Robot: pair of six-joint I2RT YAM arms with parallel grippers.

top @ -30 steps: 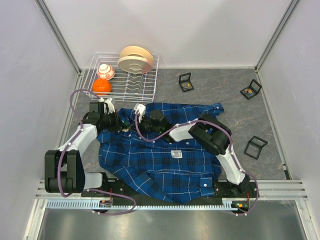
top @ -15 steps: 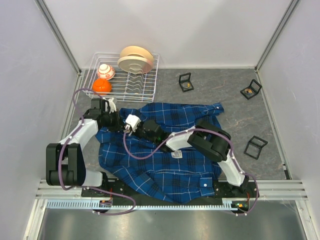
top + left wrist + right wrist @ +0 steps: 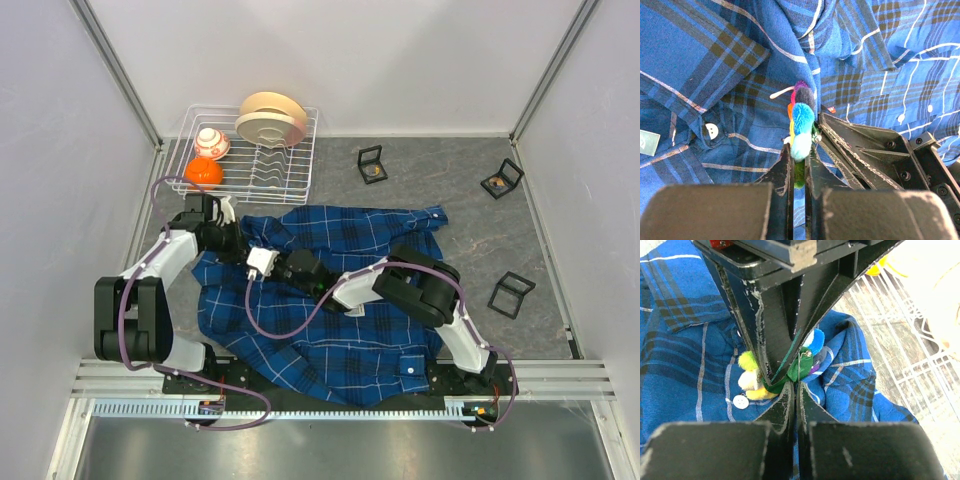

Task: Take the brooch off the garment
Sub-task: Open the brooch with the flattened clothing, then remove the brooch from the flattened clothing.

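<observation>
The garment, a dark-blue plaid shirt [image 3: 340, 300], lies spread on the grey mat. The brooch [image 3: 801, 119], a string of coloured pom-poms with a green middle, sits on a bunched fold near a white button [image 3: 711, 130]. My left gripper [image 3: 799, 151] is shut on the brooch's body. My right gripper [image 3: 796, 386] is shut, with the brooch's thin wire pin [image 3: 800, 366] running into its jaws. The brooch's green and yellow parts [image 3: 752, 385] show beside it. In the top view both grippers meet at the shirt's upper left, the left [image 3: 236, 245] and the right [image 3: 264, 263].
A white wire dish rack [image 3: 285, 175] with plates, an orange bowl and a white-orange bowl stands behind the shirt; it also shows in the right wrist view [image 3: 910, 335]. Three small black open boxes [image 3: 371, 165] [image 3: 501, 181] [image 3: 511, 294] lie on the mat at right.
My right gripper has swung left and nearer, ending right beside the left gripper at the brooch. The left gripper has barely moved. The shirt's upper-left fold is more bunched.
</observation>
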